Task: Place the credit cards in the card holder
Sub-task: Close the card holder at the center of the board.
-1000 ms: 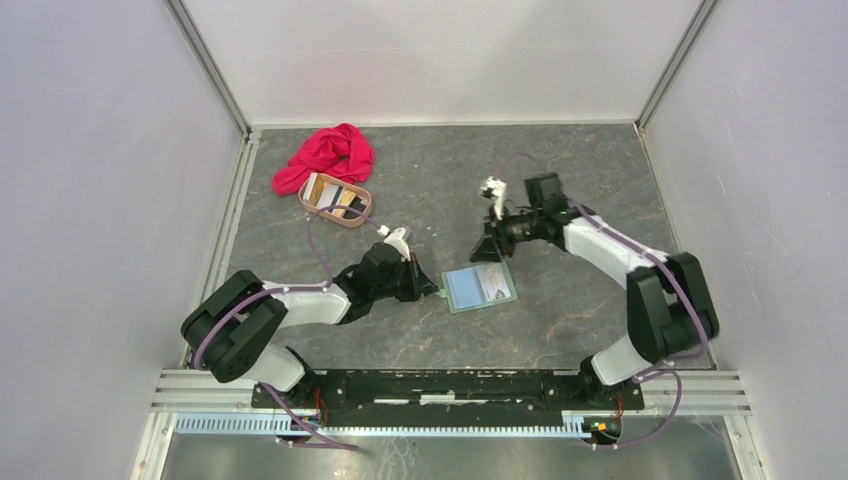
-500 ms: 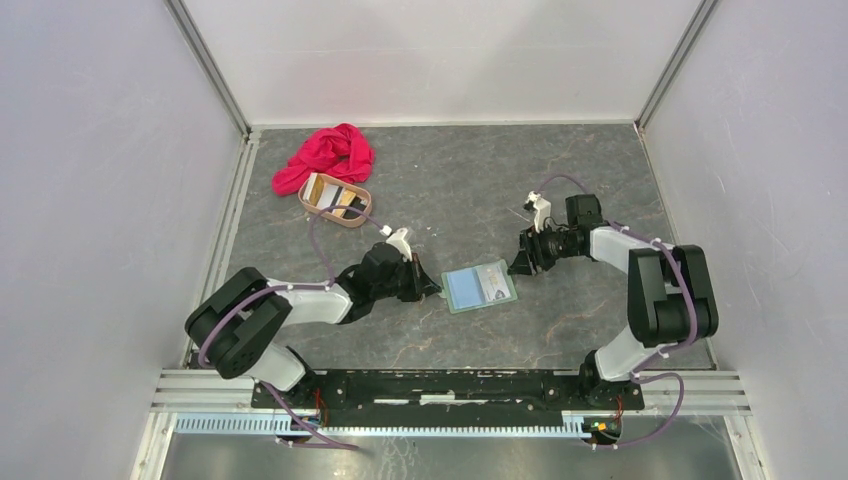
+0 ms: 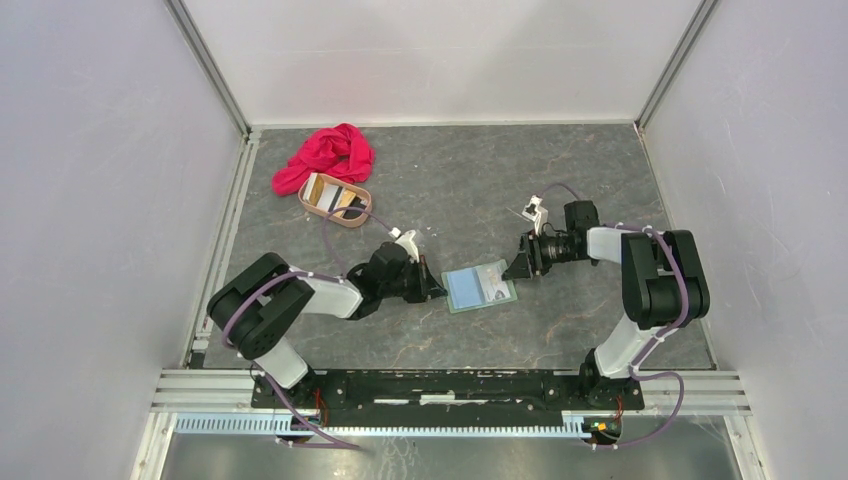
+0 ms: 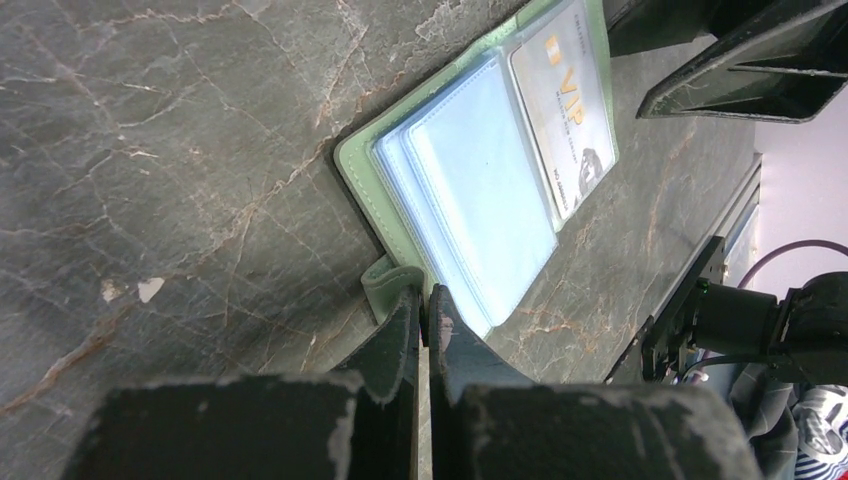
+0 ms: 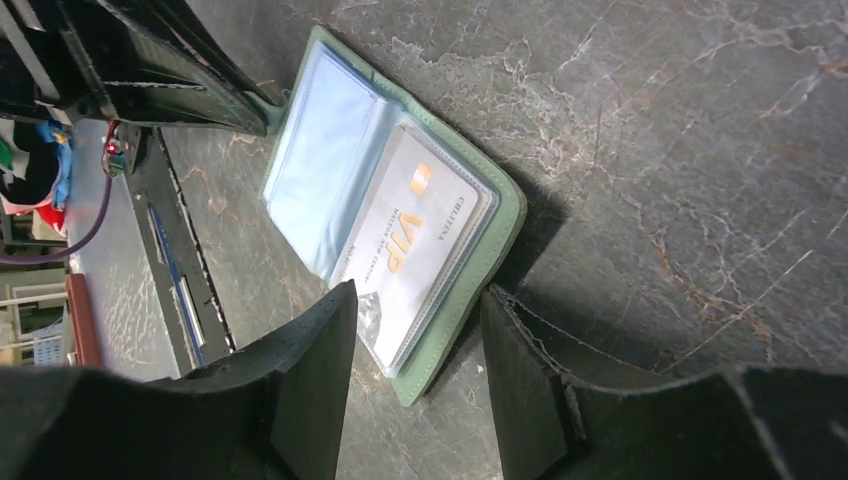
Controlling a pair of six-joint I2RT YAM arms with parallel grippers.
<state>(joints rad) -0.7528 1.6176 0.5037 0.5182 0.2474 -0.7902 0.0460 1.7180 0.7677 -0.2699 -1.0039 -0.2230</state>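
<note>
The sage-green card holder (image 3: 480, 287) lies open on the table, pale sleeves up (image 4: 480, 190) (image 5: 330, 170). A silvery-white credit card (image 5: 415, 245) marked VIP sits in its right-hand sleeve (image 4: 565, 110). My left gripper (image 3: 437, 292) is shut, low at the holder's left edge, pinching it by the curled strap tab (image 4: 392, 283). My right gripper (image 3: 520, 268) stands open at the holder's right edge, its fingers astride the near corner (image 5: 418, 300) with nothing gripped. More credit cards (image 3: 335, 200), orange-gold and dark, lie in the tray.
A pinkish-tan oval tray (image 3: 362, 192) stands at the back left, with a crumpled red cloth (image 3: 325, 155) just behind it. White walls close in the table on three sides. The arm bases and a metal rail run along the near edge.
My right gripper drew back rightward from the holder's far edge to its right edge and opened wider. The left arm's elbow swung inward while its tips stayed at the holder's left edge.
</note>
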